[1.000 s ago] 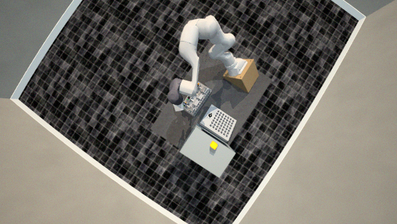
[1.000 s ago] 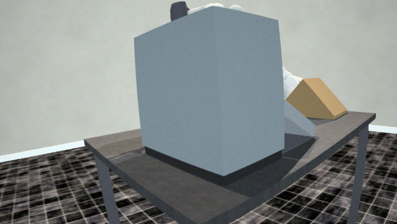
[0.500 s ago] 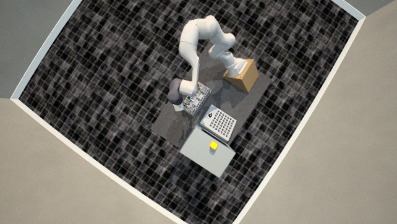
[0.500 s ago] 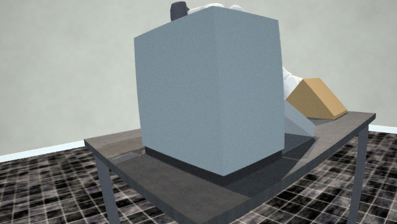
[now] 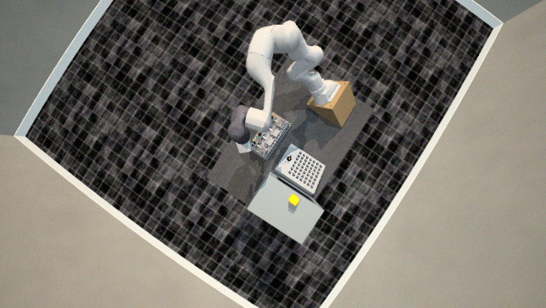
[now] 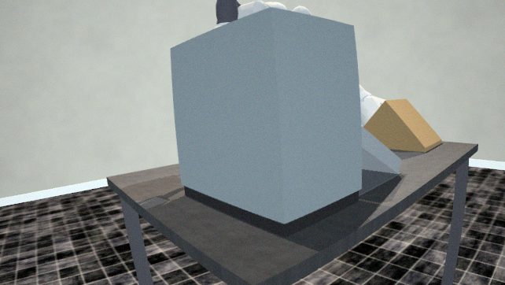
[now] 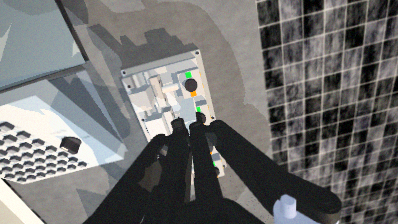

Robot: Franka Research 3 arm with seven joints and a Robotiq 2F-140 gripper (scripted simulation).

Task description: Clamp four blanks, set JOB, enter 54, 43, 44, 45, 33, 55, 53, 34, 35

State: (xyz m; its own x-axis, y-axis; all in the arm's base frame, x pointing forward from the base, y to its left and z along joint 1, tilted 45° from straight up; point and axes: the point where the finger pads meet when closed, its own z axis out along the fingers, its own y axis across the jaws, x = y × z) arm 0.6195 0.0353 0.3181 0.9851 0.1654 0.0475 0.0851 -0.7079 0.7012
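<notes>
The white arm [image 5: 260, 53] [image 6: 256, 7] is arching up from its base and bending back down over the desk, its dark wrist section [image 5: 239, 124] [image 6: 226, 11] sitting beyond the white forearm. The black tool [image 7: 190, 107] is pointing its closed fingers downward, gripping nothing.

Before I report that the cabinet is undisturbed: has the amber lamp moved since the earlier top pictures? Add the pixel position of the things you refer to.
No, in no direction that I can see: the amber lamp [image 5: 293, 199] keeps its place relative to the wooden mounting block [image 5: 345, 102] [image 6: 397, 123].
</notes>
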